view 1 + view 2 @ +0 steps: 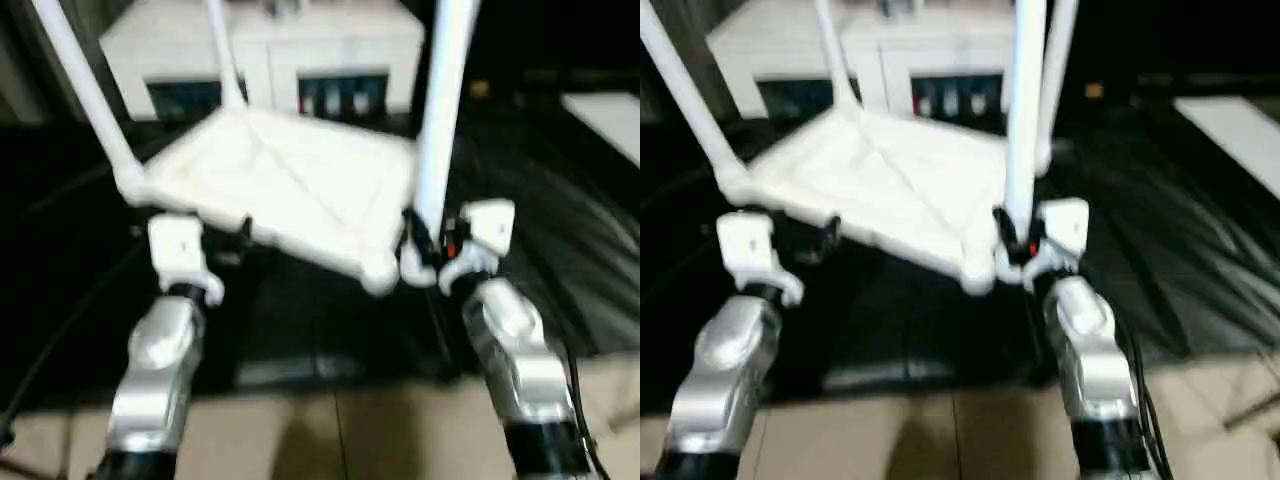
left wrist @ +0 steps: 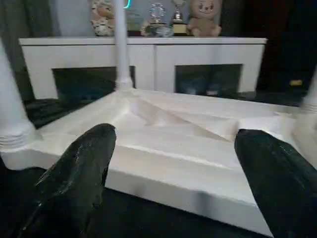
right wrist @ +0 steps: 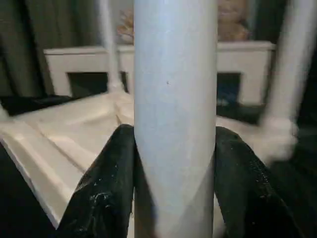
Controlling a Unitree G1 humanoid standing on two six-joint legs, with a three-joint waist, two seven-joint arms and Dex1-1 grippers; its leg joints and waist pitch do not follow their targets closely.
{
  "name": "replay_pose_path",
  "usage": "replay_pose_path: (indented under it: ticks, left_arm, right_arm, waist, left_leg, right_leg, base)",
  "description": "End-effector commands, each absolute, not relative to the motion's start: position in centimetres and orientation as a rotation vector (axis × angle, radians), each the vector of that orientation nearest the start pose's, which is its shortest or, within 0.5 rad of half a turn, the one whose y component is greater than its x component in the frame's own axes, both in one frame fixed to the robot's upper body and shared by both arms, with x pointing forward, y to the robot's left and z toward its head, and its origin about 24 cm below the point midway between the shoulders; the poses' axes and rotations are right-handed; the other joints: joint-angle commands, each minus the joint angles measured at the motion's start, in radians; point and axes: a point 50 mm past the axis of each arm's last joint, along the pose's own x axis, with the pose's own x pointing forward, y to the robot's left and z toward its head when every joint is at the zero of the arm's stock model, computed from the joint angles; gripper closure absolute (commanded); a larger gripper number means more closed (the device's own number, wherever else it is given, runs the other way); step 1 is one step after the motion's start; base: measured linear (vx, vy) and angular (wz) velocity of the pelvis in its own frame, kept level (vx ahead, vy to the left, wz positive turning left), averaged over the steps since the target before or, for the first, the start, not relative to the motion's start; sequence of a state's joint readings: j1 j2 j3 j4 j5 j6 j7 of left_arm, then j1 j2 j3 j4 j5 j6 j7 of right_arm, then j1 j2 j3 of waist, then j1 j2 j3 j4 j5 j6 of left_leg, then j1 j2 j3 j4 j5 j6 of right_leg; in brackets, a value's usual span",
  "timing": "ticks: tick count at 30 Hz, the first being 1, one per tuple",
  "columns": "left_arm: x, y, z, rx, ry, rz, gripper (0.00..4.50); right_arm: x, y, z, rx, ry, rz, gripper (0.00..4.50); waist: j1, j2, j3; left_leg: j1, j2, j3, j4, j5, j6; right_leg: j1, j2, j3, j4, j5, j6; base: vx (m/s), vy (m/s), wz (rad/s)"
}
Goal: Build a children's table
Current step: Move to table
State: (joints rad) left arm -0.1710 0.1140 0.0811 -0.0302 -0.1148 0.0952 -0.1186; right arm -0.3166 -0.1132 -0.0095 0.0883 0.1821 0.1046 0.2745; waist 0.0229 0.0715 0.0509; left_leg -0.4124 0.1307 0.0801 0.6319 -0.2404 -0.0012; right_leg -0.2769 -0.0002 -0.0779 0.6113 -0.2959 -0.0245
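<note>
The children's table lies upside down on a black mat, its ribbed white top (image 1: 290, 185) facing up. White legs rise from its left corner (image 1: 85, 95) and far corner (image 1: 225, 60), and another stands at the far right (image 1: 1058, 70). My right gripper (image 3: 173, 148) is shut on a further upright leg (image 1: 440, 110), low down beside the top's near right corner (image 1: 378, 272). Whether that leg's end sits in the corner is hidden. My left gripper (image 2: 173, 144) is open, its fingers (image 2: 84, 163) spread in front of the top's near left edge, touching nothing.
A white cabinet (image 1: 270, 50) with glass doors stands close behind the table, with figurines and trophies (image 2: 158, 15) on top. The black mat (image 1: 560, 250) spreads to both sides. Tan floor tiles (image 1: 330, 430) lie near me. A flat white object (image 1: 610, 115) lies at far right.
</note>
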Motion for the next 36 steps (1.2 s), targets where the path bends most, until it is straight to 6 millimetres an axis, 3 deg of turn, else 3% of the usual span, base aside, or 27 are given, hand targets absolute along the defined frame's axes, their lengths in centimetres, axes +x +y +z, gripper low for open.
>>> replay_pose_path:
  ticks: [1, 2, 3, 4, 5, 6, 7, 8, 9, 10, 11, 12, 13, 14, 15, 16, 17, 18, 19, 20, 23, 24, 29, 32, 36]
  left_arm:
    - [28.6, 17.4, 9.1, -0.001, -0.120, -0.103, 0.16]
    - [28.6, 17.3, 9.1, -0.002, -0.113, -0.120, 0.16]
    - [28.8, 16.9, 9.6, -0.049, -0.123, -0.185, 0.16]
    - [28.8, 16.7, 9.9, -0.083, -0.139, -0.223, 0.08]
    - [28.9, 16.4, 10.7, -0.149, -0.174, -0.265, 0.08]
    - [29.1, 16.1, 11.4, -0.223, -0.201, -0.300, 0.08]
    - [29.3, 15.7, 12.1, -0.297, -0.219, -0.341, 0.08]
    - [29.4, 15.2, 12.7, -0.372, -0.219, -0.410, 0.08]
    - [29.5, 14.4, 13.3, -0.445, -0.208, -0.499, 0.08]
    - [29.5, 13.9, 13.6, -0.481, -0.200, -0.553, 0.08]
    - [29.5, 13.3, 14.0, -0.541, -0.185, -0.624, 0.08]
    - [29.5, 12.4, 14.5, -0.622, -0.137, -0.745, 0.08]
    - [29.5, 12.2, 14.5, -0.632, -0.125, -0.772, 0.08]
    - [29.5, 11.7, 14.8, -0.642, -0.109, -0.831, 0.08]
    - [29.7, 11.4, 15.1, -0.663, -0.095, -0.868, 0.08]
    - [29.9, 11.2, 15.5, -0.688, -0.085, -0.897, 0.08]
    - [30.0, 11.1, 15.7, -0.707, -0.079, -0.912, 0.08]
    - [30.3, 10.8, 16.2, -0.730, -0.067, -0.949, 0.08]
    - [30.6, 10.3, 17.0, -0.758, -0.050, -1.008, 0.08]
    - [30.6, 10.2, 17.2, -0.762, -0.048, -1.024, 0.08]
    - [30.7, 9.8, 18.1, -0.777, -0.034, -1.089, 0.08]
    - [30.7, 9.8, 18.2, -0.779, -0.030, -1.101, 0.08]
    - [30.3, 9.4, 19.2, -0.802, -0.021, -1.214, 0.08]
    - [30.2, 9.3, 19.4, -0.802, -0.009, -1.241, 0.08]
    - [30.2, 9.1, 19.3, -0.779, 0.012, -1.242, 0.08]
  right_arm:
    - [30.8, -12.6, 10.9, 0.059, -0.151, 0.446, 2.70]
    - [30.9, -12.4, 11.2, 0.093, -0.151, 0.486, 2.70]
    - [30.8, -11.9, 11.7, 0.176, -0.131, 0.585, 2.70]
    - [30.8, -11.6, 11.9, 0.215, -0.118, 0.636, 2.70]
    - [30.6, -11.3, 12.0, 0.253, -0.094, 0.709, 2.70]
    - [30.4, -11.1, 12.0, 0.271, -0.078, 0.781, 2.70]
    - [30.2, -10.9, 12.1, 0.276, -0.069, 0.841, 2.70]
    - [30.1, -10.8, 12.1, 0.290, -0.051, 0.901, 2.70]
    - [29.9, -10.7, 12.1, 0.309, -0.041, 0.961, 2.70]
    - [29.9, -10.7, 12.2, 0.323, -0.037, 0.992, 2.70]
    - [29.9, -10.8, 12.5, 0.355, -0.033, 1.022, 2.70]
    - [30.0, -11.0, 13.0, 0.405, -0.038, 1.081, 2.70]
    - [30.1, -11.1, 13.1, 0.414, -0.040, 1.093, 2.70]
    - [30.1, -11.3, 13.4, 0.433, -0.039, 1.119, 2.70]
    - [30.1, -11.4, 13.6, 0.445, -0.041, 1.146, 2.70]
    - [30.1, -11.6, 13.9, 0.455, -0.040, 1.174, 2.70]
    - [30.1, -11.7, 14.0, 0.462, -0.039, 1.192, 2.70]
    - [30.1, -11.8, 14.1, 0.461, -0.030, 1.226, 2.70]
    - [29.9, -12.0, 14.2, 0.441, -0.008, 1.279, 2.70]
    - [29.9, -12.0, 14.2, 0.438, -0.001, 1.290, 2.70]
    - [29.7, -12.1, 14.2, 0.423, 0.031, 1.332, 2.70]
    - [29.6, -12.1, 14.2, 0.420, 0.038, 1.338, 2.70]
    - [29.6, -12.2, 14.1, 0.403, 0.074, 1.368, 2.70]
    - [29.6, -12.2, 14.2, 0.395, 0.080, 1.380, 2.70]
    - [29.6, -12.1, 14.3, 0.383, 0.082, 1.390, 2.70]
  waist:
    - [-0.027, 0.047, -0.050]
    - [-0.050, 0.048, -0.069]
    - [-0.041, 0.039, -0.084]
    - [-0.032, 0.021, -0.089]
    - [-0.019, 0.011, -0.093]
    - [-0.017, 0.002, -0.101]
    - [-0.018, -0.053, -0.102]
    - [-0.002, -0.069, -0.091]
    - [0.029, -0.073, -0.096]
    - [0.031, -0.067, -0.091]
    - [0.036, -0.050, -0.090]
    - [0.028, -0.038, -0.082]
    - [0.022, -0.032, -0.073]
    - [0.019, -0.030, -0.068]
    - [0.018, -0.031, -0.057]
    - [0.013, -0.035, -0.048]
    - [0.021, -0.028, -0.043]
    - [0.018, -0.032, -0.040]
    - [0.022, -0.034, -0.036]
    - [0.025, -0.036, -0.037]
    - [0.024, -0.038, -0.036]
    - [0.024, -0.037, -0.042]
    - [0.022, -0.037, -0.047]
    - [0.024, -0.043, -0.049]
    - [0.023, -0.041, -0.052]
  left_leg:
    - [0.068, 0.098, -0.075, -0.109, 0.057, 0.097]
    - [0.151, 0.154, -0.145, -0.111, -0.072, 0.231]
    - [0.169, 0.161, -0.151, -0.073, 0.159, 0.341]
    - [0.158, 0.147, -0.142, -0.028, 0.697, 0.397]
    - [0.150, 0.136, -0.130, -0.008, 1.002, 0.373]
    - [0.161, 0.129, -0.123, 0.015, 1.239, 0.337]
    - [0.118, 0.037, -0.094, 0.050, 1.141, 0.224]
    - [0.043, -0.007, -0.056, 0.038, 0.891, 0.195]
    - [-0.007, -0.027, -0.012, 0.017, 0.426, 0.150]
    - [-0.011, -0.006, -0.013, -0.003, 0.282, 0.120]
    - [0.000, 0.018, -0.009, -0.024, 0.144, 0.064]
    - [0.012, 0.032, -0.006, -0.040, 0.071, 0.041]
    - [0.028, 0.048, -0.001, -0.051, -0.023, 0.045]
    - [0.030, 0.058, -0.002, -0.060, -0.075, 0.050]
    - [0.039, 0.066, 0.011, -0.072, -0.205, 0.042]
    - [0.037, 0.066, 0.015, -0.079, -0.271, 0.028]
    - [0.061, 0.068, 0.026, -0.081, -0.388, -0.029]
    - [0.064, 0.070, 0.029, -0.083, -0.417, -0.050]
    - [0.068, 0.070, 0.035, -0.089, -0.451, -0.089]
    - [0.070, 0.068, 0.036, -0.089, -0.452, -0.096]
    - [0.052, 0.071, 0.029, -0.103, -0.433, -0.106]
    - [0.052, 0.070, 0.029, -0.105, -0.415, -0.107]
    - [0.047, 0.074, 0.038, -0.112, -0.330, -0.088]
    - [0.050, 0.073, 0.050, -0.107, -0.296, -0.062]
    - [0.051, 0.077, 0.054, -0.109, -0.278, -0.049]
  right_leg:
    - [0.004, -0.026, -0.020, -0.011, -0.178, -0.100]
    - [-0.097, -0.026, -0.009, 0.109, -0.133, -0.046]
    - [-0.136, -0.050, 0.019, 0.126, -0.053, 0.004]
    - [-0.161, -0.068, 0.042, 0.121, 0.086, 0.081]
    - [-0.160, -0.079, 0.061, 0.100, 0.185, 0.118]
    - [-0.169, -0.098, 0.085, 0.072, 0.285, 0.141]
    - [-0.165, -0.164, 0.147, 0.001, 0.576, 0.050]
    - [-0.114, -0.167, 0.143, 0.012, 0.692, 0.009]
    - [-0.052, -0.185, 0.146, 0.014, 0.903, -0.046]
    - [-0.051, -0.194, 0.135, 0.007, 0.902, -0.073]
    - [-0.048, -0.169, 0.110, 0.008, 0.781, -0.128]
    - [-0.058, -0.145, 0.093, 0.007, 0.583, -0.204]
    - [-0.077, -0.129, 0.082, -0.005, 0.357, -0.262]
    - [-0.078, -0.130, 0.080, -0.009, 0.258, -0.278]
    - [-0.084, -0.129, 0.081, -0.027, 0.068, -0.285]
    - [-0.083, -0.130, 0.084, -0.033, -0.028, -0.278]
    - [-0.097, -0.135, 0.085, -0.052, -0.212, -0.239]
    - [-0.102, -0.135, 0.087, -0.058, -0.261, -0.219]
    - [-0.106, -0.136, 0.089, -0.070, -0.356, -0.155]
    - [-0.108, -0.137, 0.090, -0.073, -0.379, -0.140]
    - [-0.094, -0.147, 0.088, -0.080, -0.433, -0.091]
    - [-0.091, -0.147, 0.086, -0.081, -0.414, -0.083]
    - [-0.086, -0.142, 0.086, -0.075, -0.241, -0.131]
    - [-0.087, -0.147, 0.089, -0.077, -0.243, -0.148]
    - [-0.090, -0.143, 0.088, -0.072, -0.197, -0.165]
  base:
    - [0.243, 0.123, -0.17]
    - [0.243, 0.123, -0.17]
    - [0.210, 0.082, 0.03]
    - [0.144, 0.045, 0.02]
    - [0.144, 0.045, 0.02]
    - [0.000, 0.000, 0.00]
    - [-0.074, 0.045, -0.02]
    - [-0.074, 0.045, -0.02]
    - [0.000, 0.000, 0.00]
    - [0.000, 0.000, 0.00]
    - [0.000, 0.000, 0.00]
    - [0.000, 0.000, 0.00]
    - [-0.053, -0.010, 0.09]
    - [-0.053, -0.010, 0.09]
    - [-0.082, 0.001, 0.08]
    - [-0.092, 0.013, 0.11]
    - [-0.092, 0.013, 0.11]
    - [-0.097, 0.015, 0.11]
    - [-0.089, 0.022, 0.07]
    - [-0.089, 0.022, 0.07]
    - [-0.061, 0.034, -0.04]
    - [0.000, 0.000, 0.00]
    - [0.000, 0.000, 0.00]
    - [0.000, 0.000, 0.00]
    - [0.000, 0.000, 0.00]
